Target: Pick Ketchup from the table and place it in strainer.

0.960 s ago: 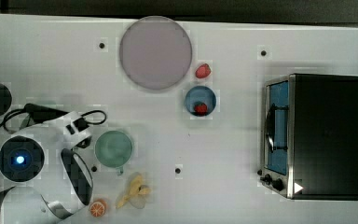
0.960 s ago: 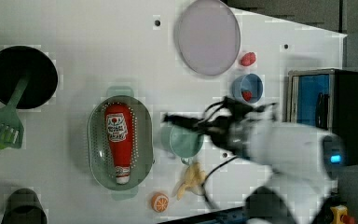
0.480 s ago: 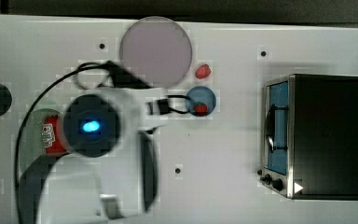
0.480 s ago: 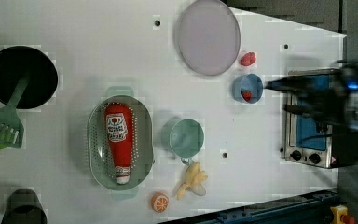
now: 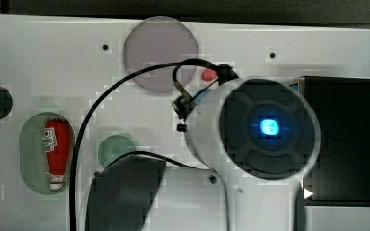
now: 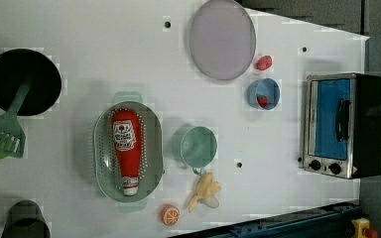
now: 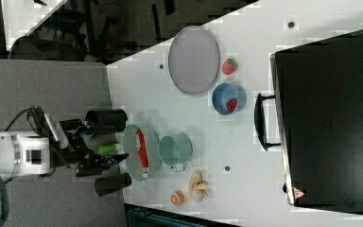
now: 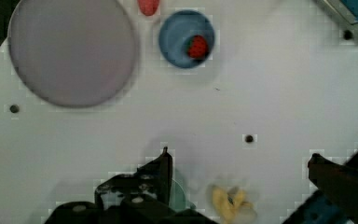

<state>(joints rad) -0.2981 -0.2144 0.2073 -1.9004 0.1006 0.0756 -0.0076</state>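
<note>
The ketchup [image 6: 125, 148], a red squeeze bottle with a white cap end, lies lengthwise inside the pale green strainer [image 6: 102, 166]. It also lies there in the top view, ketchup [image 5: 58, 147] in strainer [image 5: 31, 159], and in the right view, ketchup [image 7: 142, 150] in strainer [image 7: 130, 142]. In the wrist view my gripper [image 8: 242, 165] is open wide with nothing between its dark fingers [image 8: 164, 164], high above the bare table. My arm's white body [image 5: 265, 130] covers the middle of the top view, well away from the strainer.
A teal cup [image 6: 198, 146] stands beside the strainer. A grey-lilac plate [image 6: 222, 38], a red strawberry piece [image 6: 264, 62] and a blue bowl [image 6: 264, 93] lie further off. A toaster oven [image 6: 337, 124], banana [image 6: 206, 191], orange slice [image 6: 170, 214], black pan [image 6: 22, 82] and green spatula [image 6: 2, 134] ring the table.
My arm has swept from over the strainer toward the top view's right, to beside the oven. The ketchup has stayed lying in the strainer. The fingers have stayed open.
</note>
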